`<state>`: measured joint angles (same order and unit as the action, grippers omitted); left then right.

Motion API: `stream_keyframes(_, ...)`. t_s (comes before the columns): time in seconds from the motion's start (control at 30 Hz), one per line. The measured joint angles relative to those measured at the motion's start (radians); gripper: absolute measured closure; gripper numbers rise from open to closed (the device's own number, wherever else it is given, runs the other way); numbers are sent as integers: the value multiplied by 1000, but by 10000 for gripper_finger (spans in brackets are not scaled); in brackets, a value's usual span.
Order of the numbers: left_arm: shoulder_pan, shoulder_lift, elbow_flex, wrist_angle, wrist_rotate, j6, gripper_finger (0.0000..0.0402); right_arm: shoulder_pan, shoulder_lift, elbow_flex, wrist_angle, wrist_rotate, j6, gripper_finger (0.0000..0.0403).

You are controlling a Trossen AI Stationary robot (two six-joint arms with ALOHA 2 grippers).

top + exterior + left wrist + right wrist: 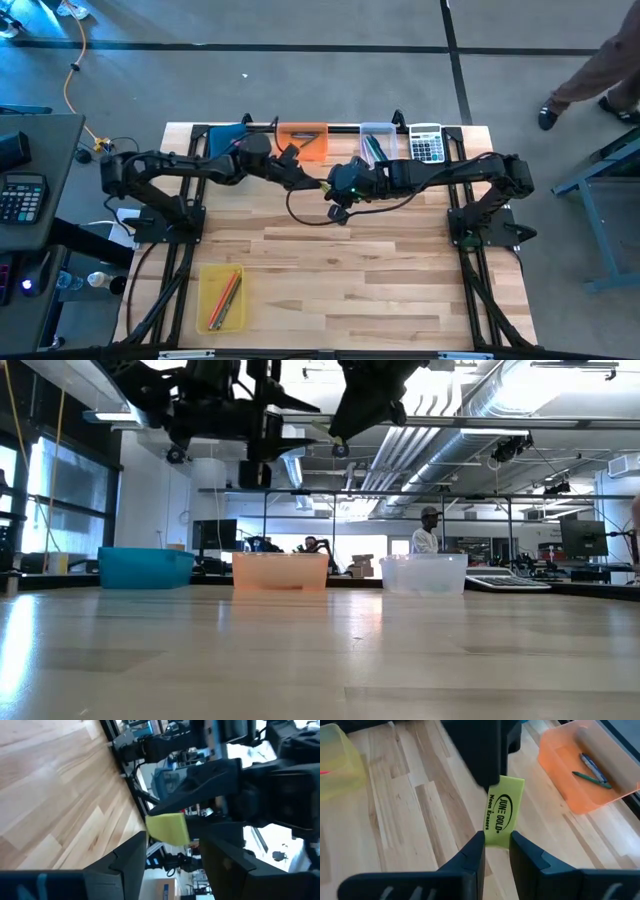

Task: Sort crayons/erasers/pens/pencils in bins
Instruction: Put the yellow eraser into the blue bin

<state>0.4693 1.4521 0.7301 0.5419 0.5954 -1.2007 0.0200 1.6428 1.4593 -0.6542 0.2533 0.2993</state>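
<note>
Handing off mid-air above the table (350, 260): right tool (496, 841) clamped on yellow-green eraser (502, 810); left tool (172, 847) apart, astride it; should close squarely before right lets go.

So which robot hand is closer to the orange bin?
Left. The left gripper hangs open just in front of the orange bin. The right gripper, shut on a yellow eraser, sits farther out over the table.
</note>
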Motion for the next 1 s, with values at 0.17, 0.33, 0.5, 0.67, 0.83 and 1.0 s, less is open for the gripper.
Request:
stream_keyframes(0.17, -11, 35, 2, -1, 3, -4, 230, 0, 0, 0, 6, -4, -20, 345)
stream_keyframes(0.33, -10, 37, 2, 9, -7, 0, 250, 0, 0, 0, 7, -13, -31, 345)
stream_keyframes(0.5, -4, 37, 2, 40, -25, -1, 278, 0, 0, 0, 7, -24, -50, 345)
stream_keyframes(0.67, 3, 37, 2, 41, -26, 11, 312, 0, 0, 0, 7, -22, -57, 345)
stream_keyframes(0.83, 3, 37, 2, 42, -25, 46, 365, 0, 0, 0, 7, 22, -58, 337)
stream_keyframes(1.0, 4, 37, 2, 41, -30, 99, 393, 1, 0, -2, 22, 61, -65, 309)
